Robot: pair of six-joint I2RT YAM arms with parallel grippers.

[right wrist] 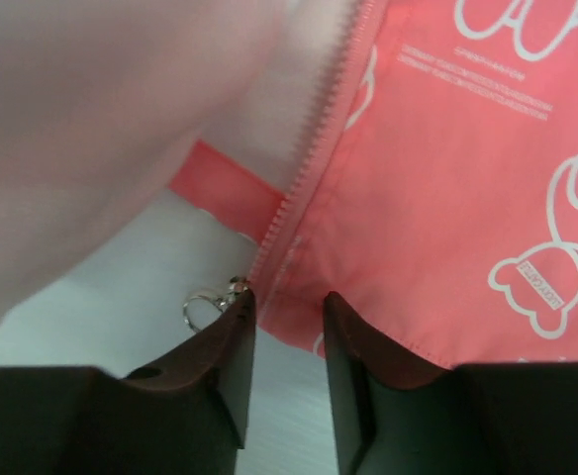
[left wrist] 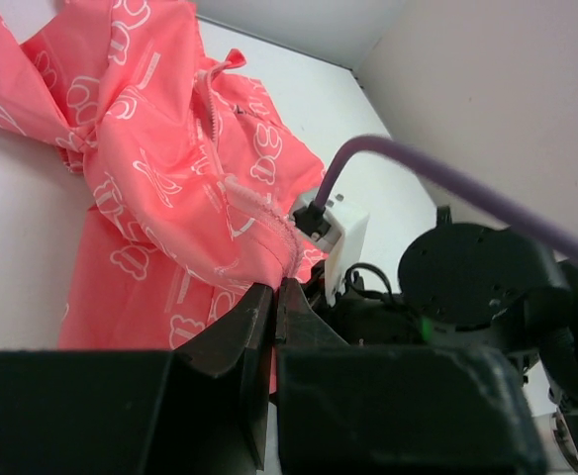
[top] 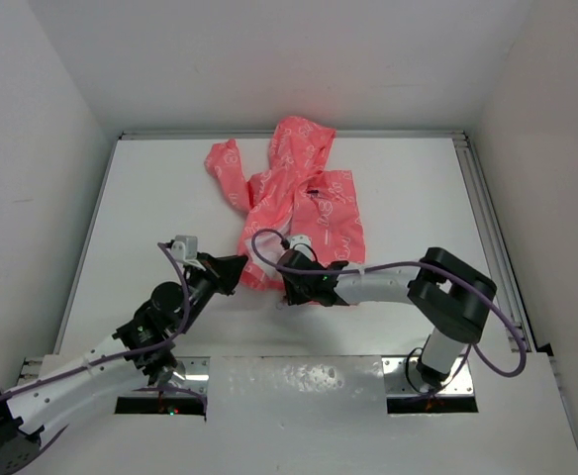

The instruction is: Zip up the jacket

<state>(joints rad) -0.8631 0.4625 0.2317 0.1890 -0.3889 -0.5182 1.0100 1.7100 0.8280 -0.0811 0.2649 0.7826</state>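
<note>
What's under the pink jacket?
The white table shows all around the jacket. Whatever lies directly beneath is covered by the fabric, so it cannot be seen.

**A robot lab test cell**

A flat white desk (top: 418, 198) is boxed in by plain white panel walls (top: 32, 178) on its left, far and right sides. Silver aluminium rails (top: 487, 223) run along the desk's right and far edges. Two white-and-black jointed robot arms, the left arm (top: 71, 381) and the right arm (top: 452, 292), are bolted at the near edge on either side of a dull grey metal plate (top: 299, 381). Thick purple cables (left wrist: 467, 188) trail from them. A small green indicator light (left wrist: 426, 325) glows on a black motor housing.
</note>
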